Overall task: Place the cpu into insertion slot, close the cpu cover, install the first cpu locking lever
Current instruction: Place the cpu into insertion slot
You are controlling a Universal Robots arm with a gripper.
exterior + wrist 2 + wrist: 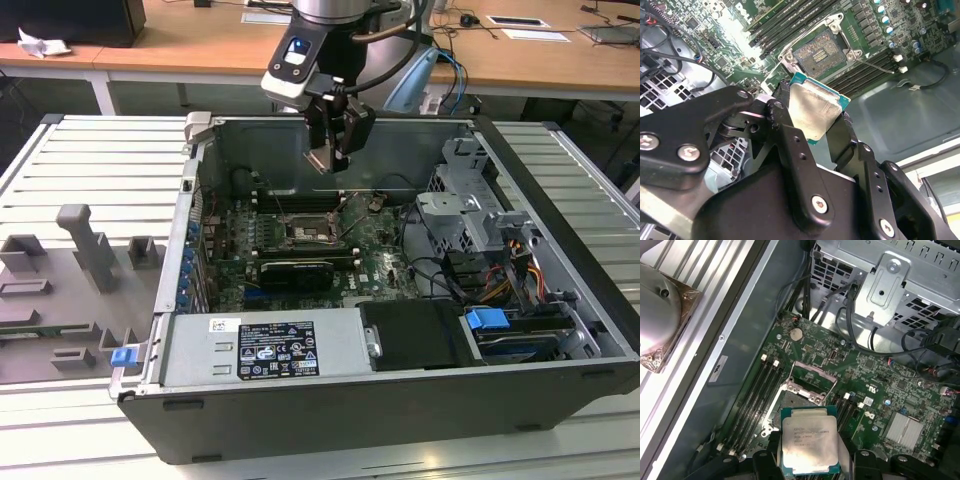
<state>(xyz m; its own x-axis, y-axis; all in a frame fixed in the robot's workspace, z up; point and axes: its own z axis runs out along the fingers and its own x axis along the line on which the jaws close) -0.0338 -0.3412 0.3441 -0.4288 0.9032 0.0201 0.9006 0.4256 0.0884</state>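
Observation:
My gripper (333,152) hangs inside the open computer case, shut on the cpu (322,160), and well above the motherboard. In both wrist views the cpu (817,107) (809,442) is a flat square chip with a dull metal top and teal edge, pinched at two opposite edges by the black fingers (785,127). The insertion slot (819,49) (799,396) lies below it, bare, its contact field showing. The cpu cover (812,368) stands raised at the slot's far edge. A thin lever wire (875,65) sticks out beside the slot.
Memory slots (757,390) flank the socket. A metal drive cage (470,210) with cables stands at the exterior view's right, a black expansion card (295,270) and power supply (265,345) are nearer the front. A grey fixture (80,250) lies outside the case on the slatted table.

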